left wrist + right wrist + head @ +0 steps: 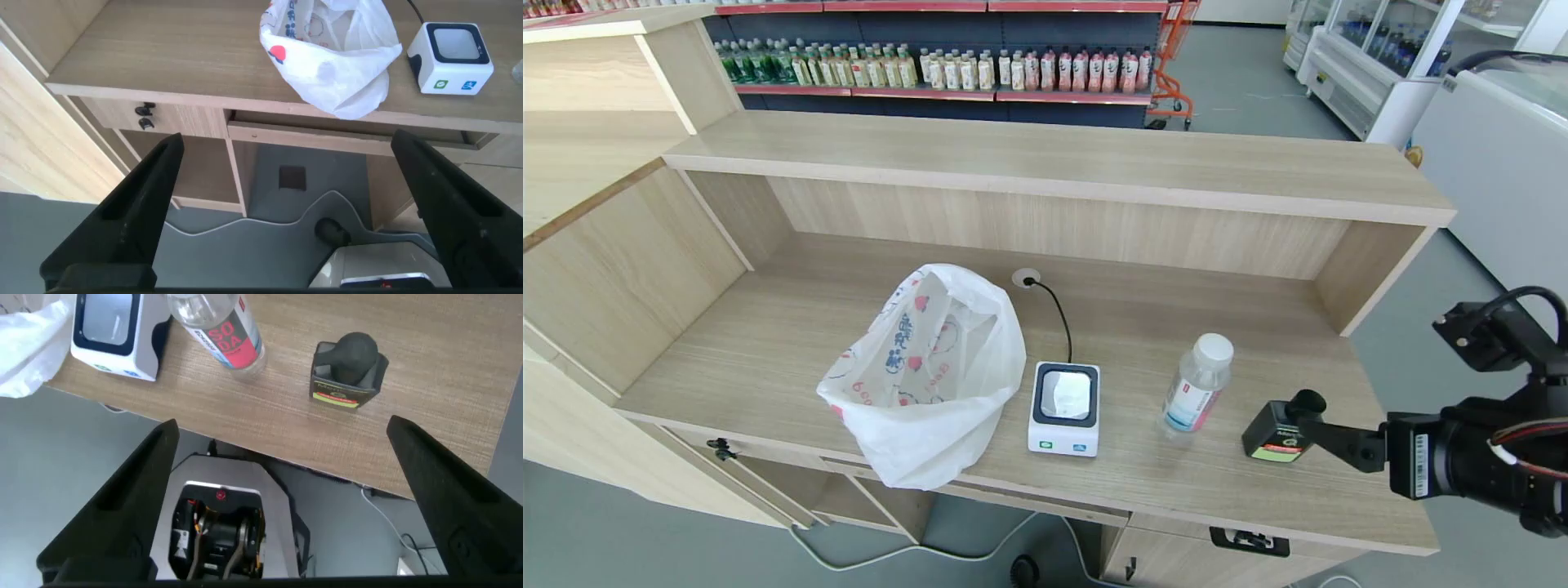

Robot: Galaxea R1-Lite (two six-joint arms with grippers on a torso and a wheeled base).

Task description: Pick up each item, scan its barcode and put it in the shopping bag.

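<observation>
A white shopping bag [923, 376] [331, 49] stands open on the wooden counter [792, 343]. To its right sits the white barcode scanner [1063, 407] [110, 331] with its dark window facing up. A clear water bottle [1196, 384] [216, 331] with a white cap stands further right. A small black bottle [1270, 433] [347, 371] with a round cap and a green-red label comes last. My right gripper [1319, 429] [284, 429] is open at the counter's front right edge, just short of the black bottle. My left gripper [288, 140] is open, low in front of the counter's drawers.
The counter has a raised back ledge [1045, 163] and side walls. The scanner's black cable [1058, 314] runs to a hole at the back. Drawer handles [145, 116] sit under the front edge. Shelves of bottles [947, 69] and a freezer [1494, 139] stand behind.
</observation>
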